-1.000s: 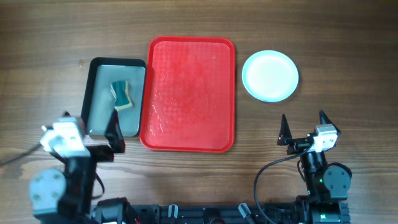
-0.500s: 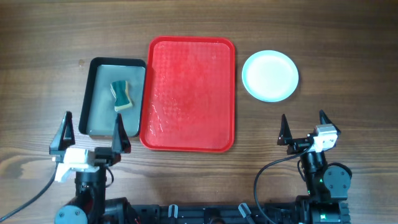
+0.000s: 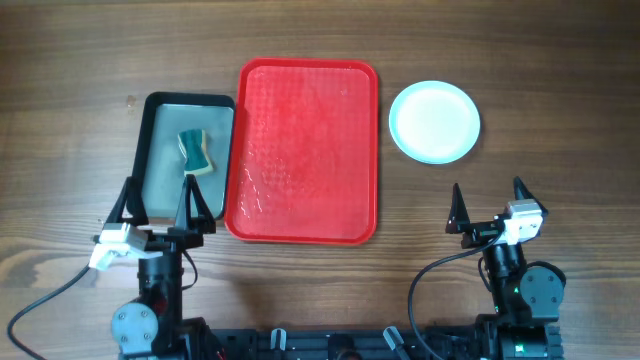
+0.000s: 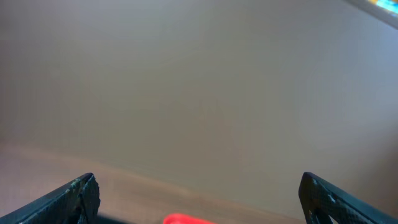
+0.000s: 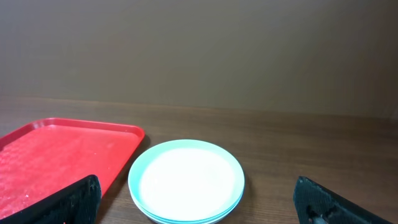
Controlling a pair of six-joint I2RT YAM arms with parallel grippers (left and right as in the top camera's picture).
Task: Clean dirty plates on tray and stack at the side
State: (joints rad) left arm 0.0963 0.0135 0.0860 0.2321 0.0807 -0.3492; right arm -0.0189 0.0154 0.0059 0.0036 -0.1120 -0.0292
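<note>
The plates (image 3: 434, 121) stand in one stack on the table right of the red tray (image 3: 305, 150); the top one is white with a pale teal rim. The stack also shows in the right wrist view (image 5: 186, 181), with the tray (image 5: 62, 155) to its left. The tray holds no plates and looks wet. My right gripper (image 3: 489, 205) is open and empty, near the front edge, below the stack. My left gripper (image 3: 159, 205) is open and empty, at the near end of the grey tray. The left wrist view shows mostly blurred wall and a sliver of the red tray (image 4: 186, 219).
A black-rimmed grey tray (image 3: 160, 165) lies left of the red tray, holding a teal and yellow sponge (image 3: 197, 152). Bare wooden table surrounds all of it.
My left arm has swung right and forward, its open gripper now at the near end of the grey tray. The right arm and the plates have not moved.
</note>
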